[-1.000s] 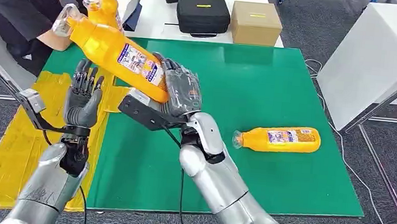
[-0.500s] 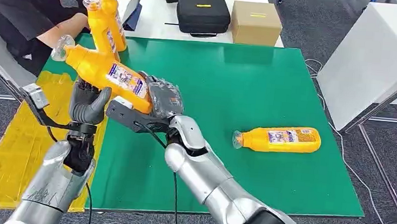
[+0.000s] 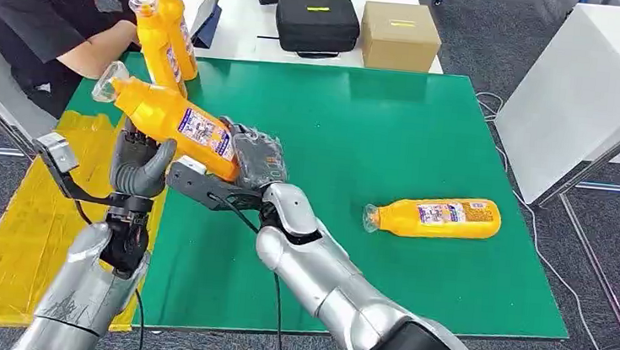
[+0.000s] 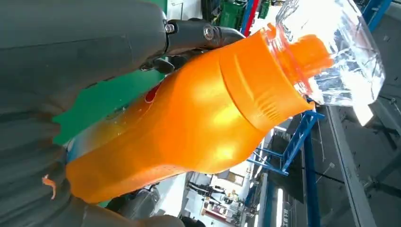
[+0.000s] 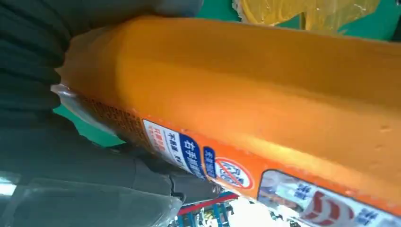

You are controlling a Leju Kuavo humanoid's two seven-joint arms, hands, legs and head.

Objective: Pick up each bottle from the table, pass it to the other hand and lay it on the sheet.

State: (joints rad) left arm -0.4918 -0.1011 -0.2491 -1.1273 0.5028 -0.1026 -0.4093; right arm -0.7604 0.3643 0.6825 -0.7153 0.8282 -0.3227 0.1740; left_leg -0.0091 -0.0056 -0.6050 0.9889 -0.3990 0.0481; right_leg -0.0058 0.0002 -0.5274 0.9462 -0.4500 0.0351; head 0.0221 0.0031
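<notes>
My right hand grips the base end of an orange bottle with a clear cap, holding it slanted above the left edge of the green mat. My left hand is under the bottle's middle, thumb in front and fingers behind it. In the left wrist view the bottle lies between the grey thumb and the dark fingers. The right wrist view shows the labelled body pressed in the hand. A second orange bottle lies on its side on the mat at the right. The yellow sheet is spread at the left.
Two more orange bottles stand upright at the mat's far left corner, next to a person's arm. A black case and a cardboard box sit on the white table behind. Another white table stands to the right.
My right hand has carried the bottle down and leftward to my left hand. The left hand, spread and apart from it a second ago, is now at the bottle's middle, still open.
</notes>
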